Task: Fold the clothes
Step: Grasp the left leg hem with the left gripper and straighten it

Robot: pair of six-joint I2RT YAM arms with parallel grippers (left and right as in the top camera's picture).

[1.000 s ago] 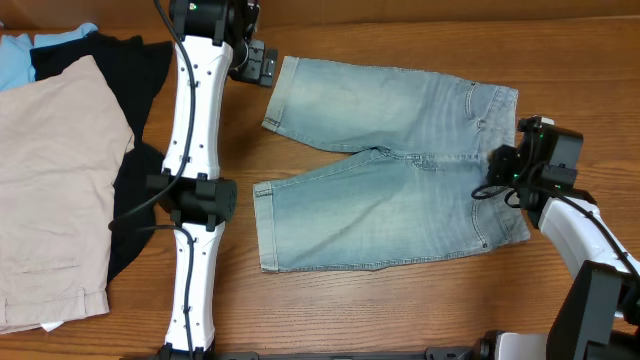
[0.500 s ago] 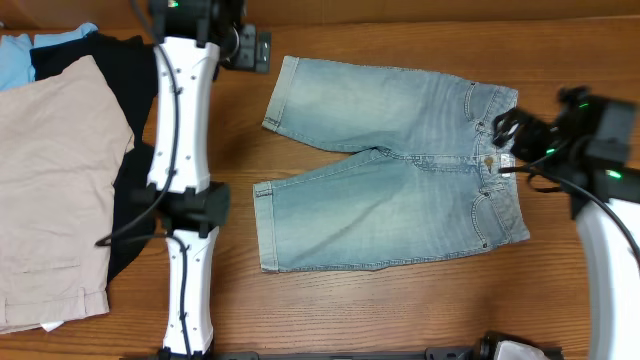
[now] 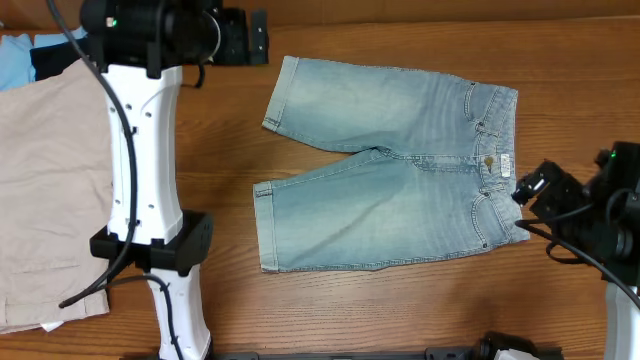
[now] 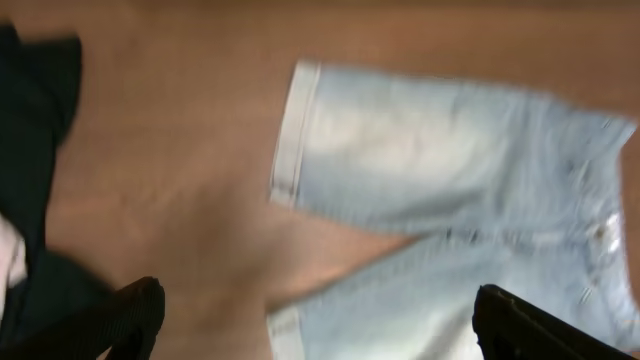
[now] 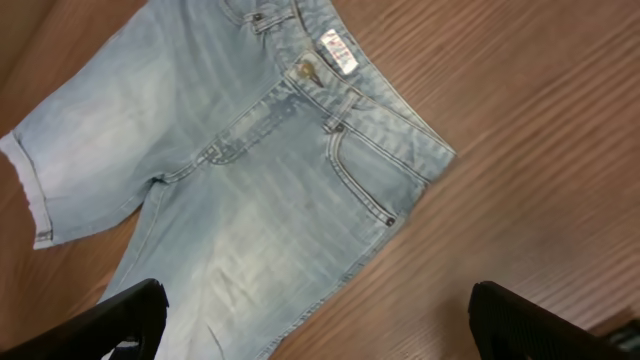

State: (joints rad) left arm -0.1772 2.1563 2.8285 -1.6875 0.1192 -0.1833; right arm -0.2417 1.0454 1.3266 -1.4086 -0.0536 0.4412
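Both pairs of fingers gape wide and hold nothing: the left gripper [image 3: 257, 38] hangs just off the cuffed hem of the light blue faded denim shorts [image 3: 390, 165], and the right gripper [image 3: 532, 190] sits by their waistband end. The shorts lie flat on the brown wooden table [image 3: 400, 310], legs splayed, between the two sets of fingers.

Faded light blue denim shorts [image 3: 390, 165] on brown wood-grain table [image 3: 400, 310]; left of the denim shorts, my white, black-jointed left arm [image 3: 140, 150], beige shorts [image 3: 50, 190], black garment [image 4: 30, 150].
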